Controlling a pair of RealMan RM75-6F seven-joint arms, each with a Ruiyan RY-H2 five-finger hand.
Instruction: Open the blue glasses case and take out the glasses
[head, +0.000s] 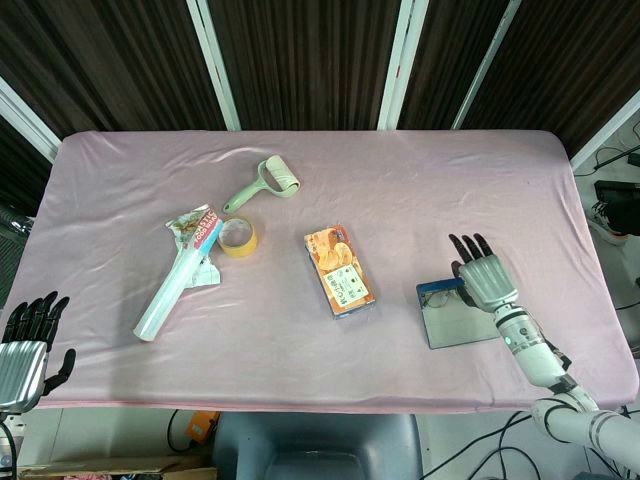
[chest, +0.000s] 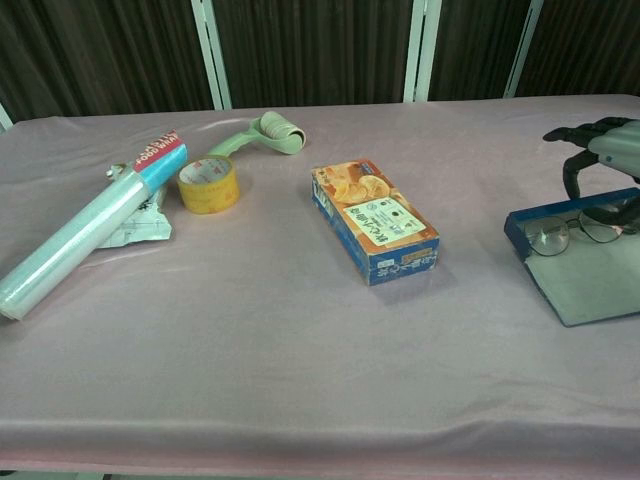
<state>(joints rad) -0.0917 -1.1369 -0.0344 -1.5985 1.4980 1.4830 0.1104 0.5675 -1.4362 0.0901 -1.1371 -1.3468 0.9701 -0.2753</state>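
The blue glasses case (head: 462, 322) is held open just off the pink cloth at the right, its grey lining facing up. The glasses (head: 437, 296) rest in its far, blue-walled half and show clearly in the chest view as the glasses (chest: 560, 232) inside the case (chest: 585, 282). My right hand (head: 482, 275) is at the case's far right corner with its fingers spread, and in the chest view the right hand (chest: 600, 150) points its fingertips down just behind the case wall. It grips the case by its blue wall. My left hand (head: 22, 345) waits off the table's near left corner, fingers apart and empty.
An orange cracker box (head: 340, 270) lies mid-table, left of the case. Further left are a yellow tape roll (head: 238, 237), a green lint roller (head: 265, 186), a clear film roll (head: 172, 292) and a snack packet (head: 195, 226). The table's right edge (head: 590, 260) is close.
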